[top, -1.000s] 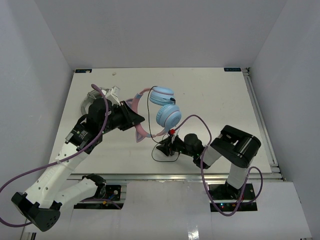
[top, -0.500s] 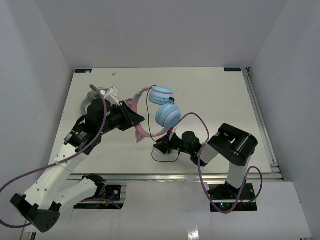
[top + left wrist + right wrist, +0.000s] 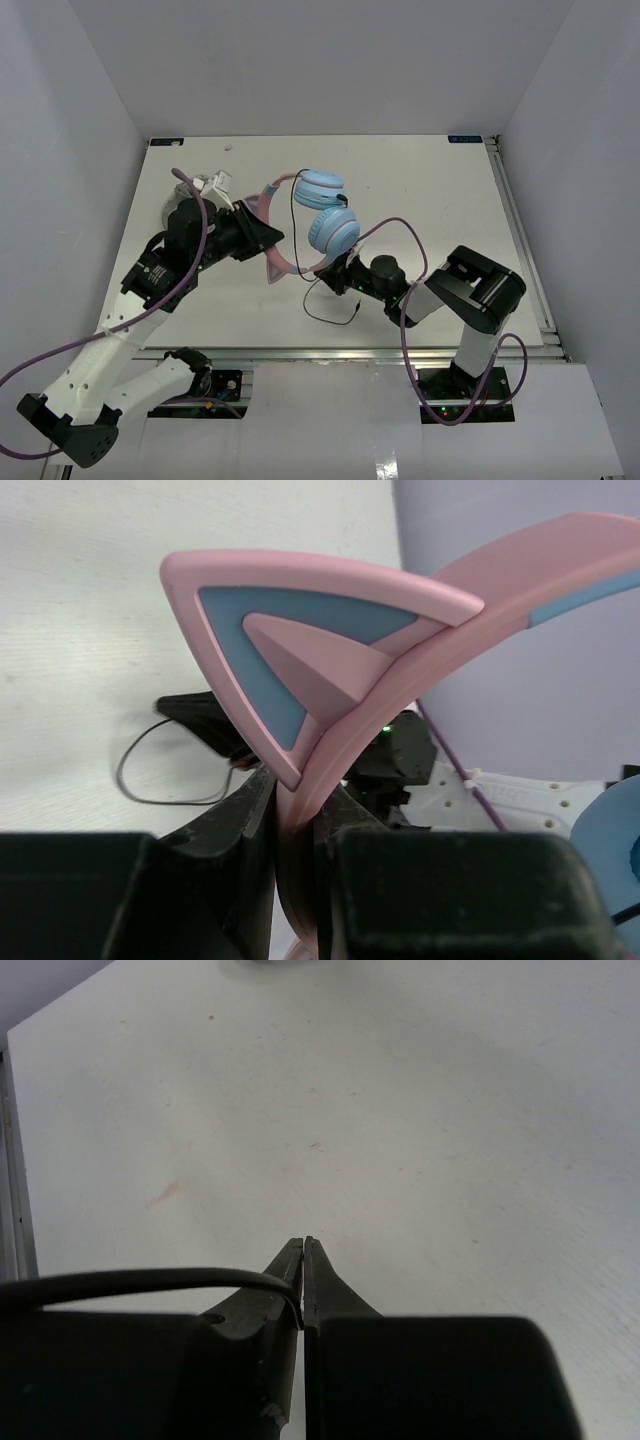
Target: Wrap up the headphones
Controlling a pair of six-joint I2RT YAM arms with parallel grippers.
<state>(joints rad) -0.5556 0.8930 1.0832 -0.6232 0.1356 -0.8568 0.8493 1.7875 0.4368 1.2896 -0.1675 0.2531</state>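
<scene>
Right gripper [image 3: 303, 1252] fingers pressed together, pinching thin black cable [image 3: 130, 1279]; cable arcs off toward 9 o'clock. White table [image 3: 420, 1110] beyond; faint reddish smudge [image 3: 168, 1193] at 10 o'clock.

Bright, even light; blurred wrist foregrounds.

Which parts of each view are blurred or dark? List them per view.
Top external: evenly lit and sharp, a small glare spot at the bottom edge, the headphones crisp. Left wrist: the left gripper is dark and blurry up close, while the pink ear it holds is fairly sharp. Right wrist: the right gripper is a dark, soft mass, the cable is soft too, and the table is in focus.
</scene>
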